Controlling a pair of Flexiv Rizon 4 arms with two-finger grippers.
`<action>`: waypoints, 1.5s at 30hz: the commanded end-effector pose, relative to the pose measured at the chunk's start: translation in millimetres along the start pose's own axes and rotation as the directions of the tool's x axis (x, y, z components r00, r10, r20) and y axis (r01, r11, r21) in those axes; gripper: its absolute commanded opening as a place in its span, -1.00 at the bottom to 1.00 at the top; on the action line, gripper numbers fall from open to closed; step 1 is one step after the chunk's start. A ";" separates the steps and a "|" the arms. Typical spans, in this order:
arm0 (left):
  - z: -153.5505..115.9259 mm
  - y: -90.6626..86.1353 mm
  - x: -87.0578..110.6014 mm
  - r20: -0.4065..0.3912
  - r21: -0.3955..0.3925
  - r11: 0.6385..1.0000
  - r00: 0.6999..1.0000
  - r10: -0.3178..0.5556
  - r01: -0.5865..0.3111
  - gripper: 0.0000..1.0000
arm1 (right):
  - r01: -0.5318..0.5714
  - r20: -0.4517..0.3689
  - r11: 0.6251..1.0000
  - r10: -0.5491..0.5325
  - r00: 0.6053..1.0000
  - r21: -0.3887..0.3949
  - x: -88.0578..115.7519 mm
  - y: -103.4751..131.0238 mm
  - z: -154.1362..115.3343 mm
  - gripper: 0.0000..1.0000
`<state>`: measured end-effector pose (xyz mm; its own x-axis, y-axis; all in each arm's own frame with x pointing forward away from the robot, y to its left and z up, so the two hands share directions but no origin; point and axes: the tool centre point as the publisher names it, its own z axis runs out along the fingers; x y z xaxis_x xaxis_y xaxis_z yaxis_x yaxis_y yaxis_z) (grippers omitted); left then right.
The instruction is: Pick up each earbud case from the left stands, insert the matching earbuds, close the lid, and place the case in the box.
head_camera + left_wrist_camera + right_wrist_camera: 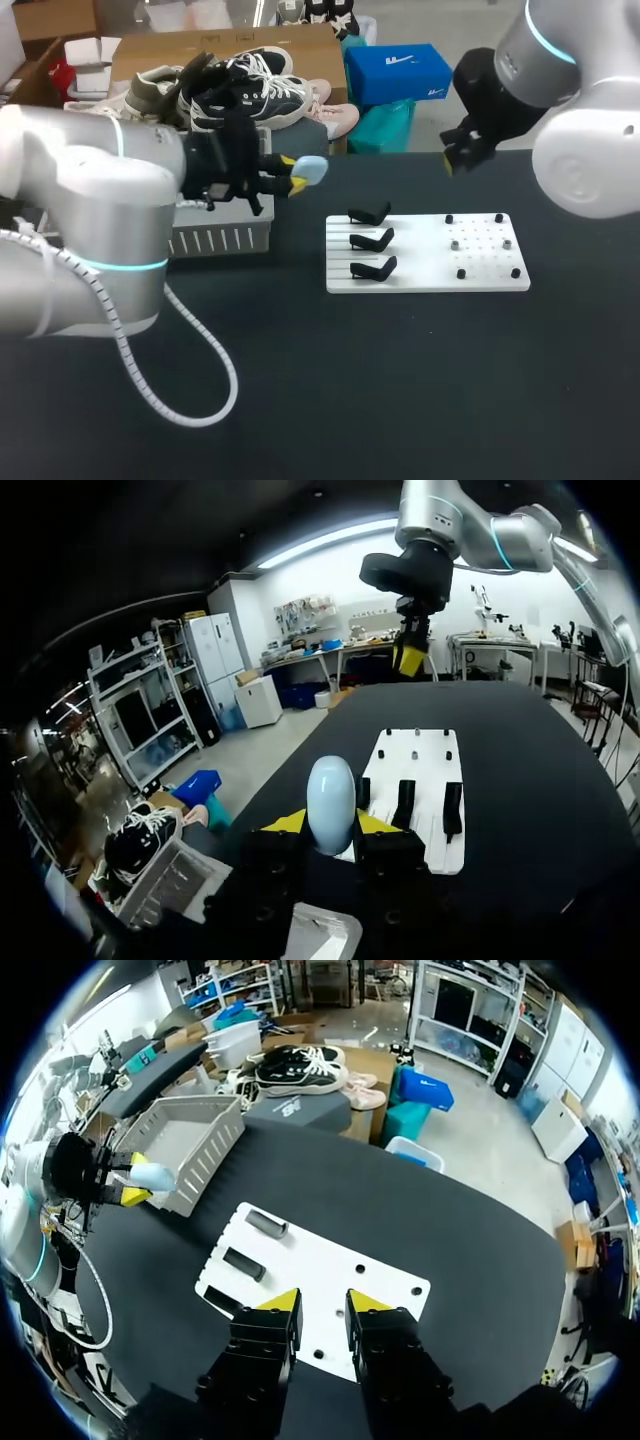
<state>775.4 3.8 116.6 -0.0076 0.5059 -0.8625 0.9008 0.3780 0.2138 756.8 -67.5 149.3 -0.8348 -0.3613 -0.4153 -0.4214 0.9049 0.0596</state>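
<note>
Your left gripper (293,173) holds the earbud case (312,170); clear the grey box (222,239) wall before releasing; right gripper (323,1305) narrow, empty.

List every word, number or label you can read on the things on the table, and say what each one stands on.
No text can be read on any of them.
earbud case in the left gripper: plain pale blue, no print shows.
white board and its black stands: no marks or numbers show.
grey basket: no label shows.
</note>
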 end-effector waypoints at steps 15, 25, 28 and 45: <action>-69.3 9.5 49.0 -0.072 -0.191 0.977 0.992 -0.108 0.093 -1.00 | -0.009 -0.058 1.000 0.009 0.998 0.001 -6.5 -5.1 12.8 -0.52; -58.1 37.9 83.7 -0.106 -0.201 0.969 0.981 -0.165 0.141 -1.00 | -0.017 -0.096 1.000 0.017 0.995 0.003 -4.7 -8.8 22.6 -0.54; -52.2 46.4 84.5 -0.110 -0.201 0.969 0.980 -0.165 0.141 -1.00 | -0.022 -0.099 1.000 0.022 0.995 0.005 -3.4 -10.6 25.0 -0.55; -49.0 65.2 100.5 -0.056 -0.181 0.955 0.967 -0.250 0.236 1.00 | -0.048 -0.123 0.999 0.049 0.991 0.010 3.1 -18.7 26.0 -0.58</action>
<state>813.9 118.0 63.9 -0.2741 0.4484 -0.8508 0.7786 0.6227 0.0773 774.7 -76.7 120.1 -0.8927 -0.3451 -0.2900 -0.3791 0.9228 0.0689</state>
